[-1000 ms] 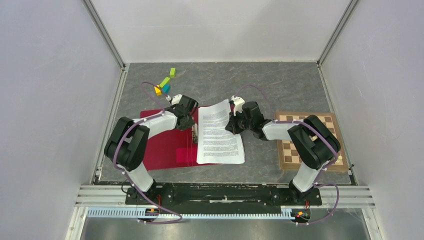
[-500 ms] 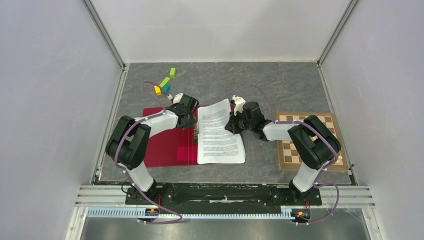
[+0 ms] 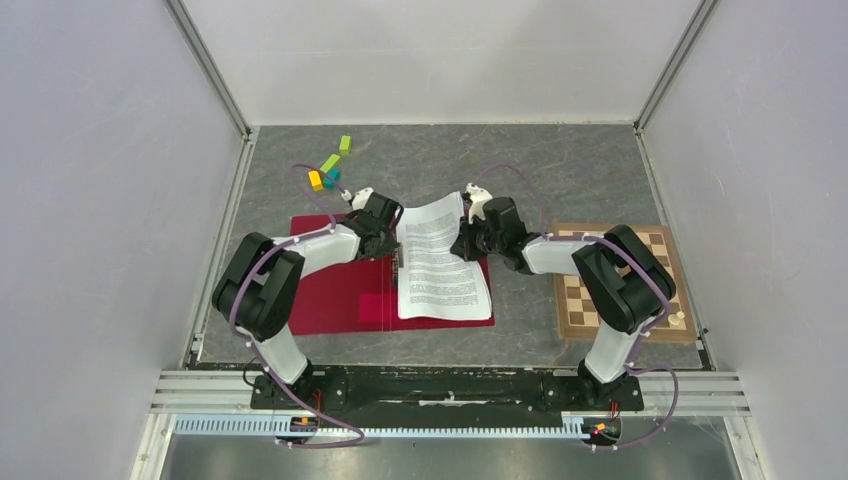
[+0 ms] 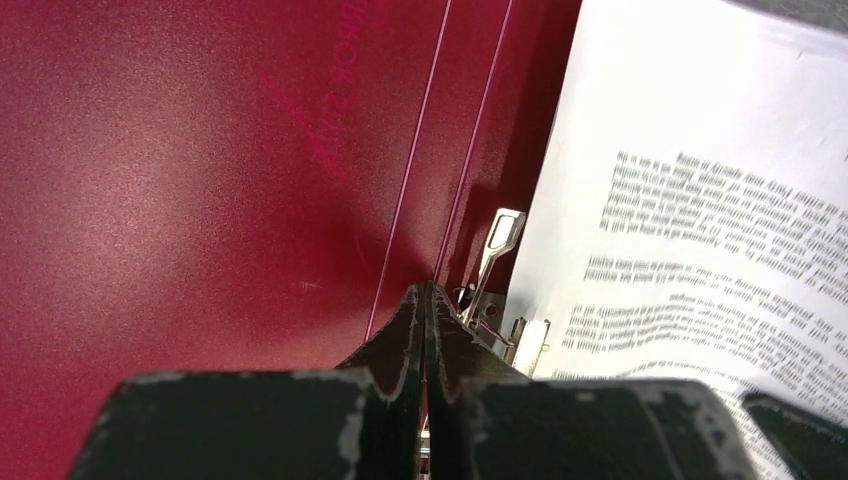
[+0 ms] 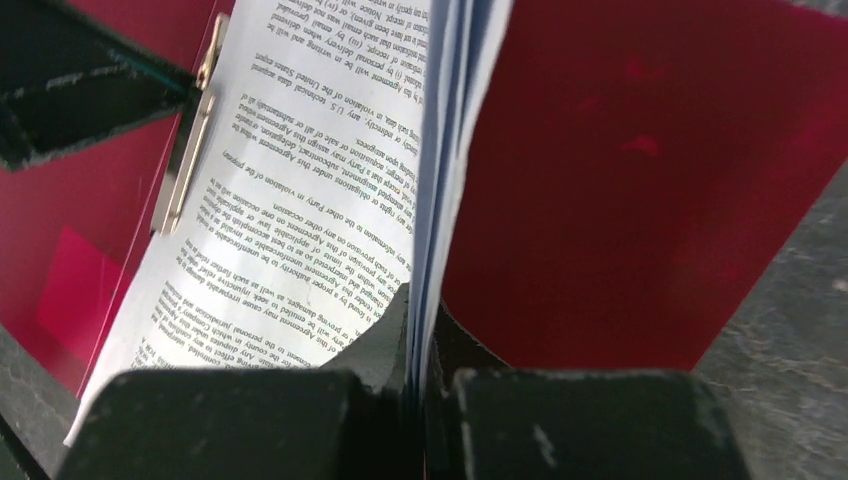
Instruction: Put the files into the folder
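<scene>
The folder [image 3: 330, 290] lies open on the grey table [image 3: 560, 170], left of centre, its red inside facing up. A pink patch [image 3: 375, 308] shows near its fold. The files [image 3: 440, 265] rest on the folder's right half, with their left edge along the metal clip [image 4: 497, 260] at the fold. Their near part lies flat, and a strip of red shows past their right edge.

The left gripper [image 3: 393, 243] reaches in from the left. In its wrist view the fingers [image 4: 405, 330] are pressed together with nothing seen between them. The tips sit at the folder's fold, just beside the clip. Whether they touch the clip I cannot tell.

The right gripper [image 3: 465, 245] comes in from the right and is clamped on the files' right edge. In its wrist view the sheets [image 5: 290, 180] rise edge-on from between the closed fingers [image 5: 385, 345] — several layers, fanned slightly apart. That side of the sheets is lifted off the red cover [image 5: 650, 150], while the left side stays down by the clip [image 5: 190, 150]. The left gripper's dark tip [image 5: 60, 90] shows at the upper left of that view, next to the clip.

A brown chessboard [image 3: 575, 300] lies on the right of the table, partly under the right arm and apart from the folder. A few coloured blocks [image 3: 328, 165] — green, yellow, teal — sit at the far left, beyond the folder.
</scene>
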Action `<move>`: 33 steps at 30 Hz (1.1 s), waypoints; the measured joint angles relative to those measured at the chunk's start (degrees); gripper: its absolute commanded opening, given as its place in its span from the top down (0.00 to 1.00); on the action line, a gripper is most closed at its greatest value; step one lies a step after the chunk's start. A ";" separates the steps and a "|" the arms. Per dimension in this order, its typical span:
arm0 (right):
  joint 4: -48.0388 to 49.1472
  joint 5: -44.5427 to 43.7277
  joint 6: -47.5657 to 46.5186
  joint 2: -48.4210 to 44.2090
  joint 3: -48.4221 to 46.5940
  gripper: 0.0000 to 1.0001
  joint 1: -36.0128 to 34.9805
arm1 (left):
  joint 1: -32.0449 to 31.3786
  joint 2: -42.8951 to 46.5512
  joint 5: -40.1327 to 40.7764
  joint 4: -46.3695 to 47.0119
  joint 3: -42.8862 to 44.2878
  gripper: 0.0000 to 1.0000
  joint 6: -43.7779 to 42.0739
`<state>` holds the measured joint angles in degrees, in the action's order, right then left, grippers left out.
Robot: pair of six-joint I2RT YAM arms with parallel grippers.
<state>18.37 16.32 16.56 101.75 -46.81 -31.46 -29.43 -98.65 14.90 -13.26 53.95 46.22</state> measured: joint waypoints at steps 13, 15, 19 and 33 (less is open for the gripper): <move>-3.02 -2.58 1.68 0.46 -2.60 1.00 3.43 | -1.38 0.35 -0.48 1.64 -0.94 0.98 0.04; -2.73 -1.99 1.42 0.46 -2.58 1.00 3.17 | -1.46 0.35 -0.50 1.64 -0.94 0.98 0.04; -2.91 -0.52 -0.48 0.46 -2.58 1.00 2.36 | -1.73 0.35 -0.61 1.66 -0.94 0.98 0.04; -5.68 0.33 -4.85 -1.53 -0.07 1.00 1.40 | -2.21 0.35 -0.98 1.62 -0.98 0.98 2.14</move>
<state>12.69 16.64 11.70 100.22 -46.87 -30.06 -31.64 -98.30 13.91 -11.64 52.97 48.36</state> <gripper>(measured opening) 0.006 0.032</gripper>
